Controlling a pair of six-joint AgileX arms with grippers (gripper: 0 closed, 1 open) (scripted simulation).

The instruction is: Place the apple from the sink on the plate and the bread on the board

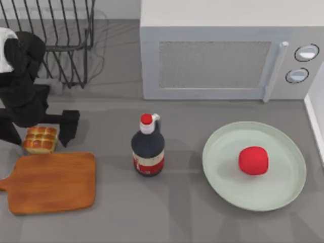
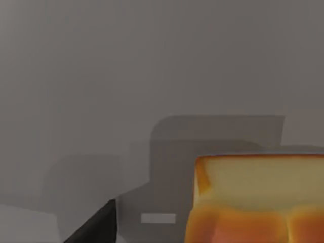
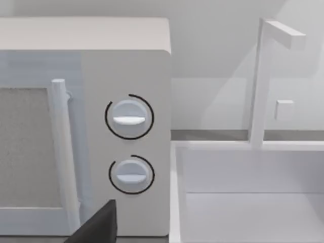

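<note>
- The left hand (image 1: 41, 132) hangs at the bench's left side, its dark fingers open over the small golden-brown block of bread (image 1: 40, 139), just beyond the flat orange-brown wooden board (image 1: 53, 182).
- The bright-red apple (image 1: 253, 160) lies on the round mint-green plate (image 1: 223, 177).

A white microwave (image 1: 228, 55) stands along the tabletop's (image 1: 182, 223) far edge (two round dials (image 3: 129, 117) beside its handle). A black wire rack (image 1: 61, 35) occupies the far left corner. A dark red-capped bottle (image 1: 148, 147) stands upright mid-tabletop. A white sink (image 3: 253, 192) with a faucet (image 3: 263, 76) adjoins the microwave.
</note>
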